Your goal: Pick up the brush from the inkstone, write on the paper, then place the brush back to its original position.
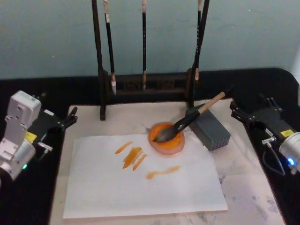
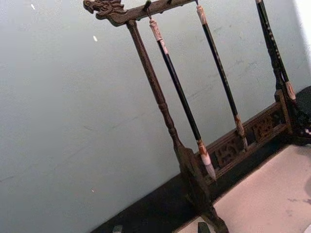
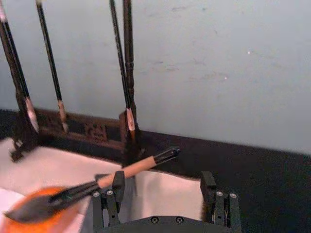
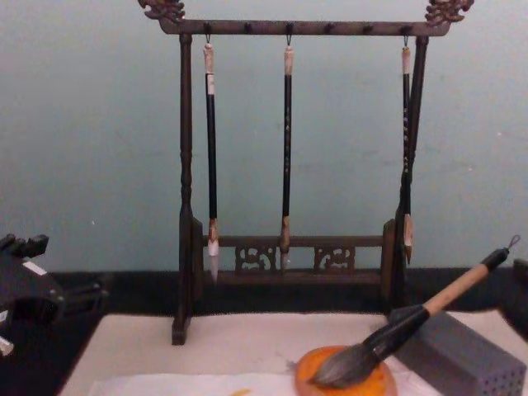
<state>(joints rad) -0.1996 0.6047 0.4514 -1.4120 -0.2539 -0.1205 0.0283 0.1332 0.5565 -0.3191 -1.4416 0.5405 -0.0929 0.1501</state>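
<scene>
Plainly, right gripper (image 3: pixel 163 178) jaws wide apart, empty, near the brush (image 3: pixel 132 168).

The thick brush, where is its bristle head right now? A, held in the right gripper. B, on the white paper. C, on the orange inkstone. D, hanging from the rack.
C: the brush lies with its dark bristles on the inkstone, its shaft slanting up over the grey box.
</scene>
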